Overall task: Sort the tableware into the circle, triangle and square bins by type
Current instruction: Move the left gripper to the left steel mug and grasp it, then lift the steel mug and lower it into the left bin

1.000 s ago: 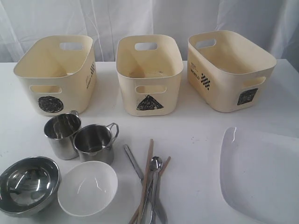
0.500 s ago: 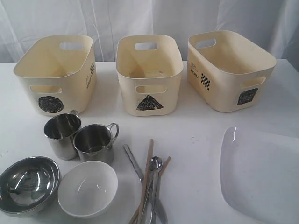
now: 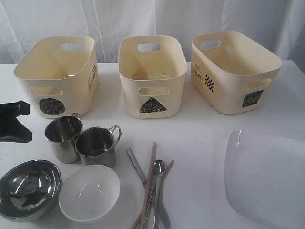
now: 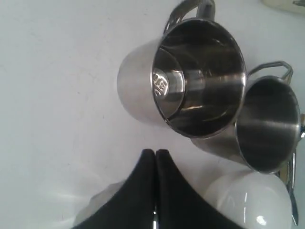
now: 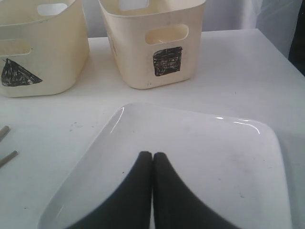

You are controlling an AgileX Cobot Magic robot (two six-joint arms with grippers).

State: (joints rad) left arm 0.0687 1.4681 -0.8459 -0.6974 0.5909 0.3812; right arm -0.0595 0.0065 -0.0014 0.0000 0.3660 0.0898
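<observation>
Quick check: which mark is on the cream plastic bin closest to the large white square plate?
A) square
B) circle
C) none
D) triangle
A: the cream plastic bin just behind the large white square plate carries a black scribbled square on the wall facing the plate; the right wrist view shows it too.

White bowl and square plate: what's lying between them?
A loose pile of cutlery: wooden chopsticks, a steel spoon and a knife, seen in the exterior view.
</observation>
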